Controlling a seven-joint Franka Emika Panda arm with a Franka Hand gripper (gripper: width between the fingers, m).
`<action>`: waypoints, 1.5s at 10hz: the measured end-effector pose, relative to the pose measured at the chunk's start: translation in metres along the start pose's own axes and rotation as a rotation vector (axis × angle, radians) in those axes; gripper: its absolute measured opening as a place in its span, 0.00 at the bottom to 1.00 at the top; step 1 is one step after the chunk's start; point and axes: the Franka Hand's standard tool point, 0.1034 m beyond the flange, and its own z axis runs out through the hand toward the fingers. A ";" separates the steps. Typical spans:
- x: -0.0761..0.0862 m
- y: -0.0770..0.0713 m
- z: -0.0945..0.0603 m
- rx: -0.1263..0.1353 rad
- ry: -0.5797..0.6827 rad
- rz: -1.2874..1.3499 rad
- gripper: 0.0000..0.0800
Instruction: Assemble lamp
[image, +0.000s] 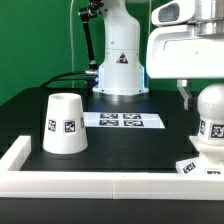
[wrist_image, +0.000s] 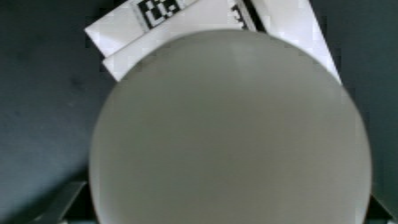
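1. The round bulb (image: 212, 122) stands upright on the low square base (image: 192, 168), at the exterior view's right, close to the near edge of the black table (image: 150, 145).
2. The gripper (image: 198, 93) hangs over the bulb. One finger (image: 185, 96) comes down just beside the bulb's upper flank, on the exterior view's left of it.
3. In the wrist view the bulb (wrist_image: 214, 130) fills most of the picture, with a tagged corner of the base (wrist_image: 151, 25) showing behind it.
4. The pictures do not show whether the jaws are pinching the bulb or stand clear of it.
5. The tapered shade (image: 65, 125) stands with its wide end down at the exterior view's left, well apart from the bulb.
6. The marker board (image: 122, 120) lies flat between them, farther back, in front of the robot pedestal (image: 120, 60).
7. A white rail (image: 100, 186) runs along the table's near edge.
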 end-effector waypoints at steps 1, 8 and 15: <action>-0.001 -0.001 -0.001 0.008 -0.019 0.116 0.67; -0.001 -0.002 -0.001 0.004 -0.028 0.071 0.87; -0.004 -0.003 -0.001 0.021 -0.052 -0.464 0.87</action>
